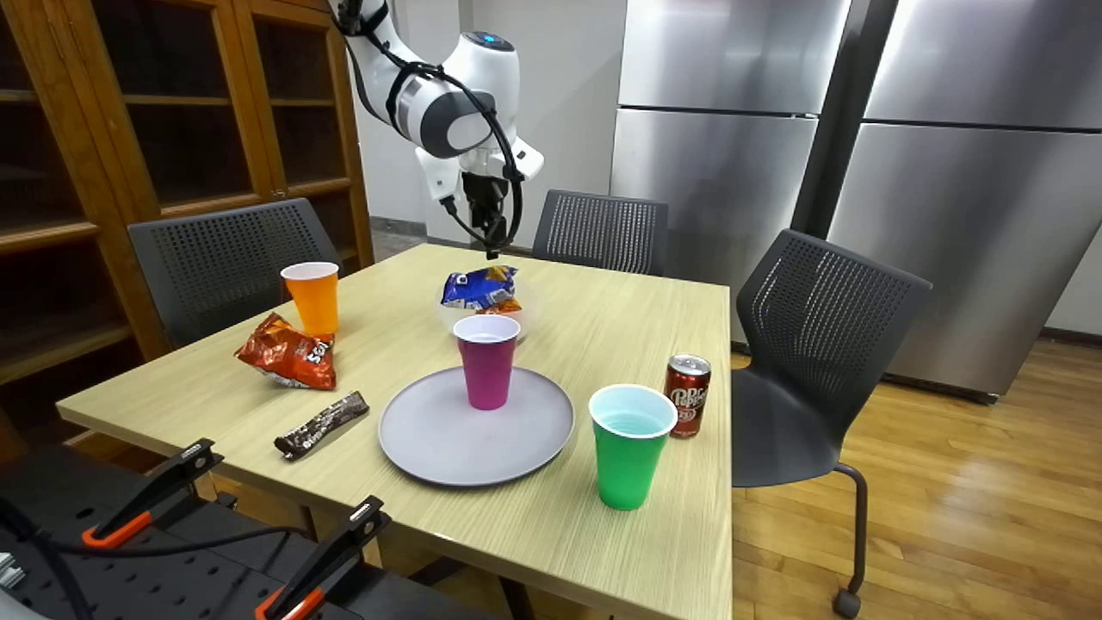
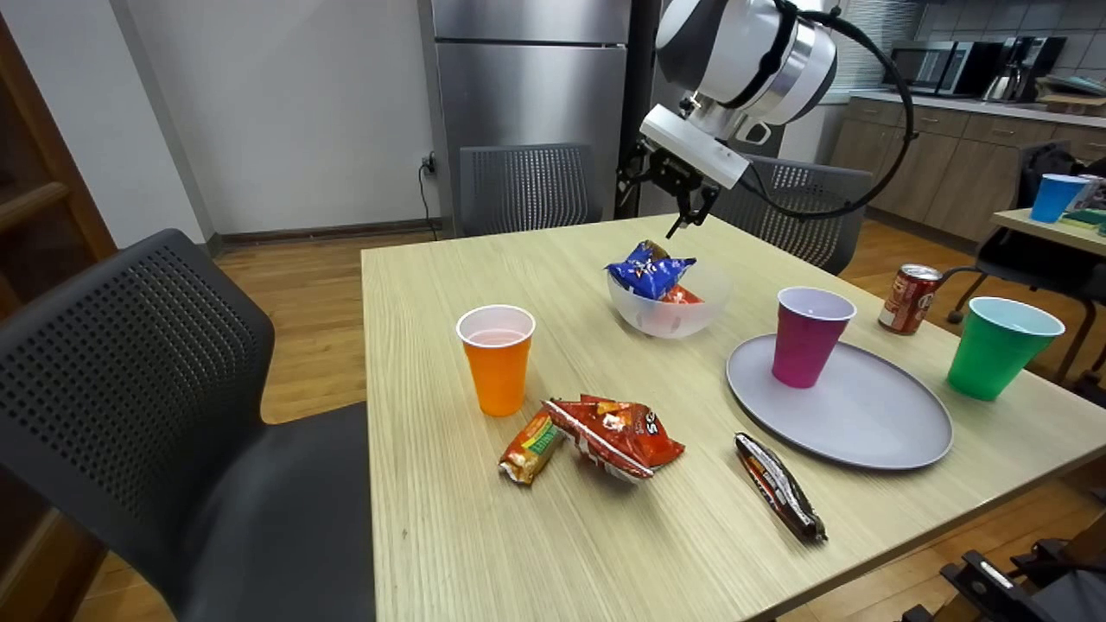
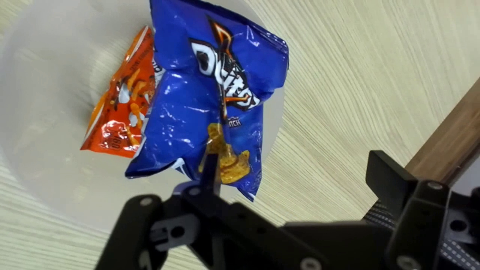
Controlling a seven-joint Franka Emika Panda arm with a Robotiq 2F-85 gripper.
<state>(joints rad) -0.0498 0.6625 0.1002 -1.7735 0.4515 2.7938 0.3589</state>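
In an exterior view, two steel refrigerators [image 1: 719, 224] stand at the far right and a wooden cabinet [image 1: 181, 207] fills the left. Between them, nearer, is a pale table [image 1: 620, 319], with dark chairs [image 1: 826, 310] at its left, far and right sides. A white robot arm [image 1: 482, 77] hangs over the far part of the table. Its gripper [image 3: 296, 163] is spread wide: in the wrist view one of its fingers [image 3: 210, 168] overlaps the blue chip bag [image 3: 180, 112], the other stands well to the right. The fingertips are above the bag, not touching it.

A gray plate [image 1: 422, 443] lies on the near part of the table. Beyond it is a cloudy bowl [image 2: 644, 318], where the blue chip bag rests, sticking up above the rim. A red snack bag [image 1: 293, 353] lies to the near left. A small orange bag [image 3: 120, 116] is in the bowl, partly covered by the blue one.

A green cup [image 1: 628, 465] stands near right of the plate, a purple cup [image 1: 486, 370] upright on it, and an orange cup [image 1: 316, 301] beyond the red snack bag. The soda can [image 1: 687, 396] is just beyond the green cup. A dark candy bar [image 1: 323, 424] lies between the red snack bag and the plate; a gold-wrapped bar [image 2: 529, 447] has one end behind or under that bag.
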